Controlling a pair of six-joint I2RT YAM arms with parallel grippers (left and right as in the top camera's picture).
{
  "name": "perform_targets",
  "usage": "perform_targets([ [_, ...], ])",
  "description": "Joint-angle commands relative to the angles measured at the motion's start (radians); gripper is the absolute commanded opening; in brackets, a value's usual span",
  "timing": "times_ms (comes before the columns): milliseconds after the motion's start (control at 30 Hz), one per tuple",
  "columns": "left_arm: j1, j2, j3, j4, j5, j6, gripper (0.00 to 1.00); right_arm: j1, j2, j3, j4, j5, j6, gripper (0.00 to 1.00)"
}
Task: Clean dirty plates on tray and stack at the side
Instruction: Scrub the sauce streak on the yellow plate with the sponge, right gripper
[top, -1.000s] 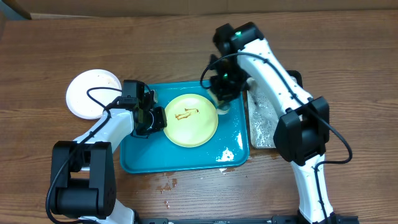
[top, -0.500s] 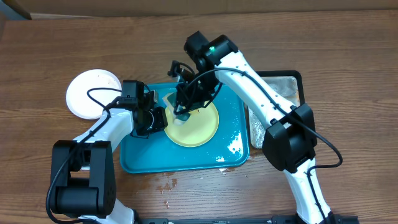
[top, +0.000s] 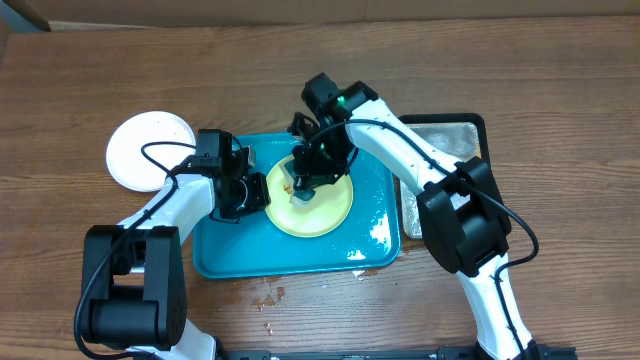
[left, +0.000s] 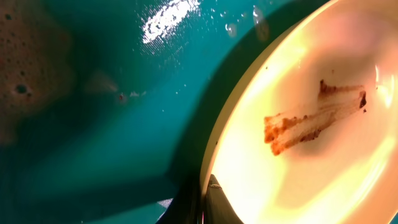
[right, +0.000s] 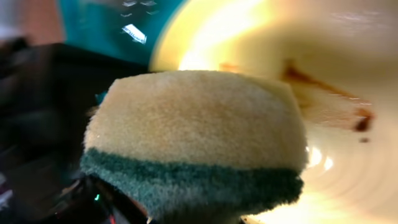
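A pale yellow-green plate (top: 325, 208) lies in the teal tray (top: 230, 255). It carries a brown smear (left: 314, 121). My left gripper (top: 260, 192) is shut on the plate's left rim (left: 214, 155), one finger (left: 222, 208) lying on the inner side. My right gripper (top: 306, 182) is shut on a yellow sponge with a green scrub layer (right: 193, 137). The sponge is pressed low over the plate's left half, just beside the smear (right: 323, 93). The sponge hides the right fingers. A white plate (top: 150, 150) sits on the table left of the tray.
A black tray of foamy water (top: 445, 190) stands right of the teal tray. Water glints on the teal tray's floor (top: 380, 232). Small brown spots (top: 268, 295) mark the wood in front of the tray.
My right arm swung left with the sponge, from over the plate's back right rim onto its left half. The left gripper and the plate stayed put.
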Motion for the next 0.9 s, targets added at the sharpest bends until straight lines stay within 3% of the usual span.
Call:
perform_targets([
  [0,-0.001,0.062,-0.041,-0.034,-0.066,0.02,0.04,-0.004,0.001,-0.055,0.052,0.092,0.122,0.04],
  [400,-0.002,0.062,-0.041,-0.043,-0.055,0.02,0.04,0.038,0.001,-0.105,0.221,0.064,0.192,0.04],
  [867,-0.052,0.062,-0.04,-0.042,-0.057,0.02,0.04,0.069,0.002,-0.168,0.259,0.136,0.239,0.04],
])
